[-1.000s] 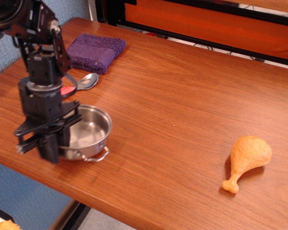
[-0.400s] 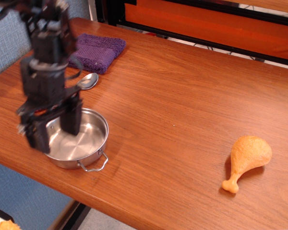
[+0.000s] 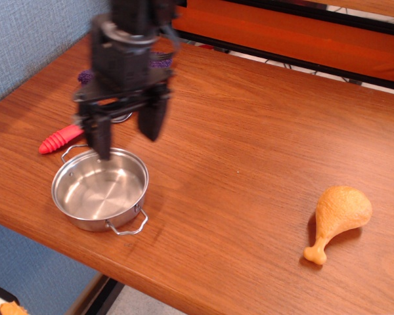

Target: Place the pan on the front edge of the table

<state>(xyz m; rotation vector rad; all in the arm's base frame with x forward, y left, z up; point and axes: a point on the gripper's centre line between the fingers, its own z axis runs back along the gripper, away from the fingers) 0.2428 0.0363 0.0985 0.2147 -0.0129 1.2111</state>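
There is one view, looking down across the tabletop [image 3: 249,131] from its front side.

The pan [image 3: 100,190] sits flat near the front edge at the left, upright, nothing in it. One wire loop handle [image 3: 128,225] points toward the front edge, and the other handle [image 3: 69,152] shows at the back left of the rim. The pan's base lies wholly on the wood, a little way back from the rounded edge.

The gripper [image 3: 126,130] hangs above and just behind the pan, blurred. Its two dark fingers are spread wide apart and nothing is held between them. The left-hand finger [image 3: 102,136] in the picture reaches down so that its tip overlaps the pan's far rim; whether it touches the rim or only hovers over it cannot be told. The other finger [image 3: 153,118] lies over bare wood behind and to the right of the pan.

A red handle [image 3: 60,139] lies on the wood just behind the pan's left side, pointing left; its other end is hidden by the gripper. A bit of purple cloth [image 3: 85,76] peeks out from behind the arm [image 3: 128,46].

A toy chicken drumstick [image 3: 338,216], orange-tan, lies well apart on the right, its bone end toward the front edge.
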